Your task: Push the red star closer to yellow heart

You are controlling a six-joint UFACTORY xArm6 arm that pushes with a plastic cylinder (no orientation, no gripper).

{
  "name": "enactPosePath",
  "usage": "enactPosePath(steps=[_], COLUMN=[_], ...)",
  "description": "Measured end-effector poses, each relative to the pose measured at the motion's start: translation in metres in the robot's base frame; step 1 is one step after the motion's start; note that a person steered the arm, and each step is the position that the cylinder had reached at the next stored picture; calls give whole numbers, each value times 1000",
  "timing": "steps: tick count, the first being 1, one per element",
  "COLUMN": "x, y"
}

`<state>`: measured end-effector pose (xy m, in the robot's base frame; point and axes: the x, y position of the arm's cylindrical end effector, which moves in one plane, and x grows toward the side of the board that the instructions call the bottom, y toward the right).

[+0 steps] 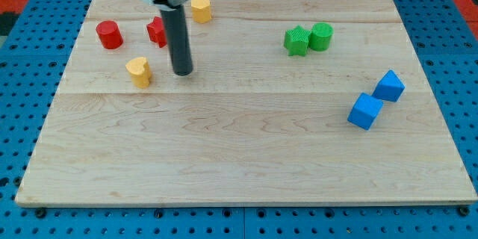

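Red star (pixel 156 31) near bench (pixel 246 164) top-left, partly hidden behind rod. Yellow heart (pixel 139 71) just below-left, apart. Tip (pixel 182 72) down right of heart, below star: wrong side for pushing, likely repositioning. No claw fitted, state untellable.

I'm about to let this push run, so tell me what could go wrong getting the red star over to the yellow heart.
My tip stands just right of the yellow heart and below the red star, which the rod partly hides. From this side, a push would likely send the star up the view, away from the heart. My tip may also nudge the heart on its way round. The red cylinder sits left of the star and could get knocked.
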<state>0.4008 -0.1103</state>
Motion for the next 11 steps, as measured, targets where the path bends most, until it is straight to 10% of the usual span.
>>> enactPosePath(steps=[2, 4, 6, 8, 11], x=[-11, -75, -132, -68, -161], y=[-39, 84, -2, -65, 46])
